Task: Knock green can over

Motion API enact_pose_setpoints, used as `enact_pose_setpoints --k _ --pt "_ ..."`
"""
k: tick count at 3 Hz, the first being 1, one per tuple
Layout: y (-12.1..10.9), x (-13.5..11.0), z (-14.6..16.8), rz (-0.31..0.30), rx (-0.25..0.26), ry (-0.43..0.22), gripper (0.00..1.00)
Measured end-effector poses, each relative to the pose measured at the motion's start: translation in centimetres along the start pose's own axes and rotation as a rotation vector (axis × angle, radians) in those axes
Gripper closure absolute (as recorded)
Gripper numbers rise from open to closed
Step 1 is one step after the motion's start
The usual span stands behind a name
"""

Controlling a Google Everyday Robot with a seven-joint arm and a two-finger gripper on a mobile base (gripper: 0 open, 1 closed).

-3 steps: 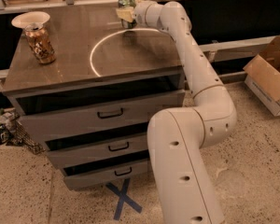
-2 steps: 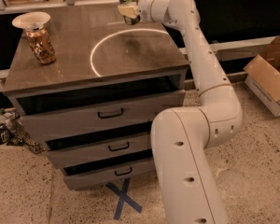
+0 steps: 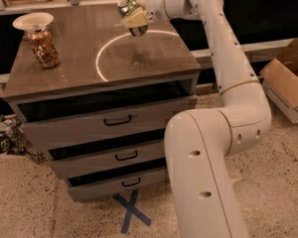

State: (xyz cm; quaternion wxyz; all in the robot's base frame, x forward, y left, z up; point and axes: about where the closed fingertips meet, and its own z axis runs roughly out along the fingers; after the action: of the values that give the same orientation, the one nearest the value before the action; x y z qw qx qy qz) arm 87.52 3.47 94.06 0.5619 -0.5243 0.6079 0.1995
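Note:
The green can (image 3: 127,7) is a slim can with a silver top rim. It hangs tilted in the air above the back middle of the grey cabinet top (image 3: 84,58), its top leaning left. My gripper (image 3: 135,20) reaches in from the right and is shut on the can, with a tan finger pad (image 3: 135,20) across its body. The can's shadow (image 3: 139,61) falls on the top inside a white ring of light.
A brown-orange patterned can (image 3: 42,46) stands at the cabinet top's left, with a white bowl (image 3: 33,20) behind it. The cabinet has three drawers with dark handles (image 3: 117,120). A cardboard box (image 3: 287,81) sits on the floor at right. Blue tape X (image 3: 131,210) marks the floor.
My gripper has moved from the back edge of the cabinet top toward the front and up. The green can has come with it and now hangs tilted above the top.

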Motion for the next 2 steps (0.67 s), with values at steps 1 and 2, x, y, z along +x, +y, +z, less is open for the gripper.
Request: enact_pose_setpoints --k 1,2 --pt "4.3 -0.1 -0.7 -0.117 -0.165 0.090 1.00" --pt "5.8 0.6 -0.7 -0.121 -0.224 0.110 1.00"
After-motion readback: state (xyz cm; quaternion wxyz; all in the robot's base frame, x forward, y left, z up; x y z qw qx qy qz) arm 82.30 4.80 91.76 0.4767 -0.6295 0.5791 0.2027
